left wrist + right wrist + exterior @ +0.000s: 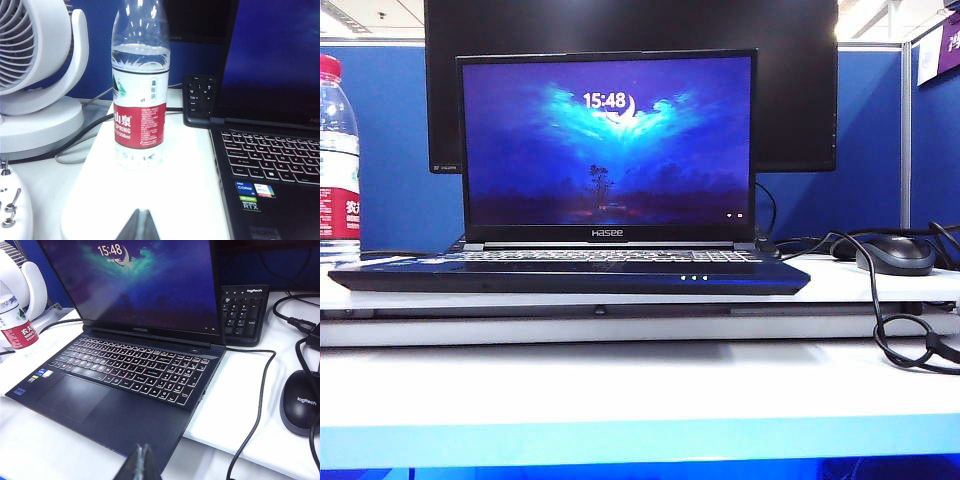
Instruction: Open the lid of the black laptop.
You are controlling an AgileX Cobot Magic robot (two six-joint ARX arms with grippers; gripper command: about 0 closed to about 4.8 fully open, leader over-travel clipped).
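Observation:
The black laptop (570, 272) sits on a white board with its lid (608, 140) raised upright, the lit screen showing 15:48 and "Hasee" on the lower bezel. Its backlit keyboard (135, 367) and lid (135, 285) fill the right wrist view. My right gripper (142, 449) is shut and empty, just before the laptop's front edge. In the left wrist view the laptop (272, 165) lies to one side. My left gripper (141, 214) is shut and empty, over the white board in front of a water bottle. Neither gripper shows in the exterior view.
A water bottle (139, 85) stands left of the laptop, with a white fan (35, 75) beyond it. A black Logitech keyboard (244, 312) and a large monitor (800, 90) are behind. A mouse (894, 254) and loose cables (255, 410) lie on the right.

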